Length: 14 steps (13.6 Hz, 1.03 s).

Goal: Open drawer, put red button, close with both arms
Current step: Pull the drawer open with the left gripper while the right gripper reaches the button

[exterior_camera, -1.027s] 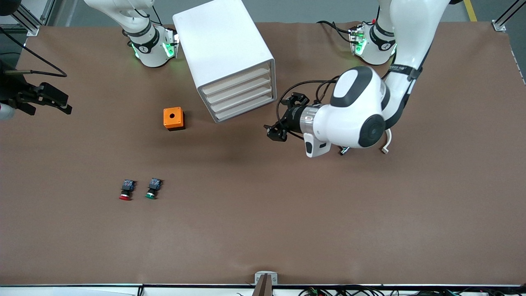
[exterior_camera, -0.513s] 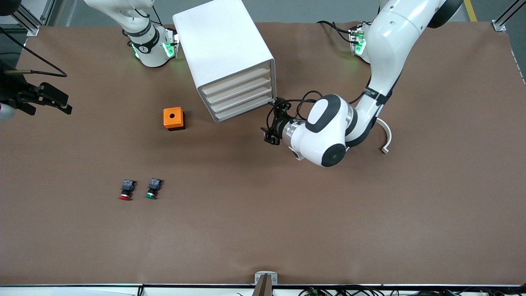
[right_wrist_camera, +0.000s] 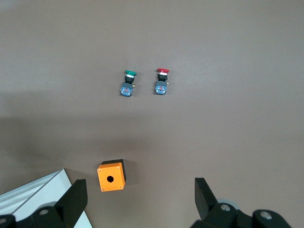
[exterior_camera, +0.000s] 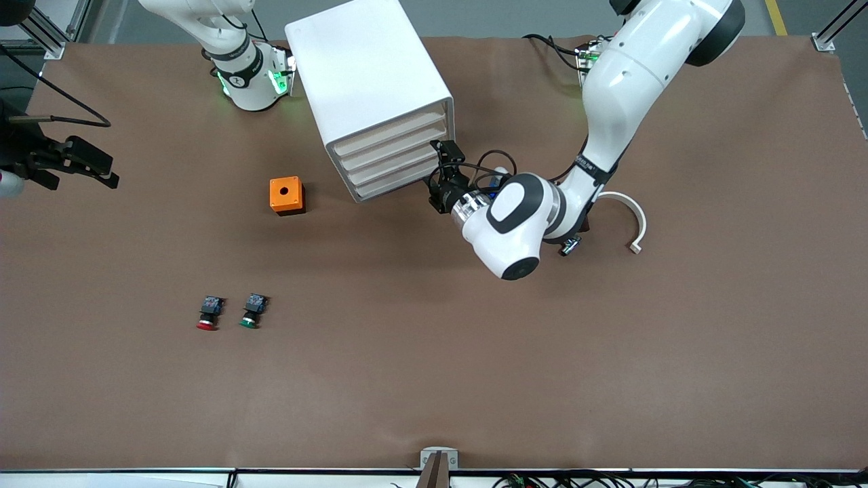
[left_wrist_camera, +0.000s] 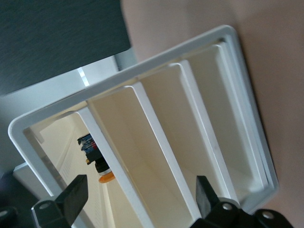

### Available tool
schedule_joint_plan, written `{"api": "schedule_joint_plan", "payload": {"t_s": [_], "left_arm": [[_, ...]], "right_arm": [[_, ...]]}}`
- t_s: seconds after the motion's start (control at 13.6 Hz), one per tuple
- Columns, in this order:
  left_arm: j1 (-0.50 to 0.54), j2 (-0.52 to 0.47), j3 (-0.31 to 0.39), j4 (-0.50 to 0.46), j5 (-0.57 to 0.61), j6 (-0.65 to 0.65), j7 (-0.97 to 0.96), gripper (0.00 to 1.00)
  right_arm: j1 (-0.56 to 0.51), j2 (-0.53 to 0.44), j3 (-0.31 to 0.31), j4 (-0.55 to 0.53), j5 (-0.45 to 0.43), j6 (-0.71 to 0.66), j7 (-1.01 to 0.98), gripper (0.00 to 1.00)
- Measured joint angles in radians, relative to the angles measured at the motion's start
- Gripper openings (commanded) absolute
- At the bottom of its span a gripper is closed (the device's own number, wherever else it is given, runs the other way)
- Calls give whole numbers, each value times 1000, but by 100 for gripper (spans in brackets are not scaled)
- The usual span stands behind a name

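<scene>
The white cabinet stands near the right arm's base, all four drawers pushed in. The uppermost drawer also shows in the left wrist view. My left gripper is open and empty, right in front of the drawer fronts at the cabinet's corner toward the left arm's end; in its wrist view the jaws straddle the drawer fronts. The red button lies on the table nearer the front camera and shows in the right wrist view. My right gripper is open, empty and waits high above the table.
A green-capped switch lies beside the red button. An orange box with a hole stands beside the cabinet. A switch with an orange cap shows inside the uppermost drawer space. A white curved strip lies by the left arm.
My left arm has moved its gripper down and a short way over to the cabinet's drawer fronts. The right arm, buttons and orange box have not moved.
</scene>
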Motion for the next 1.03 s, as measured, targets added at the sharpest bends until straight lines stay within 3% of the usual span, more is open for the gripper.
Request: {"api": "schedule_joint_plan", "payload": {"t_s": [0.37, 0.51, 0.81, 1.03], "left_arm": [[5, 98, 3, 1, -100, -69, -122, 95], [6, 120, 6, 2, -119, -88, -166, 83], [6, 140, 6, 2, -122, -114, -197, 49], [1, 144, 6, 2, -122, -123, -205, 45]], "right_arm": [[0, 0, 0, 0, 0, 0, 0, 100], [0, 0, 0, 0, 0, 0, 0, 100], [0, 0, -2, 0, 0, 0, 0, 100], [-1, 0, -4, 0, 0, 0, 1, 100]]}}
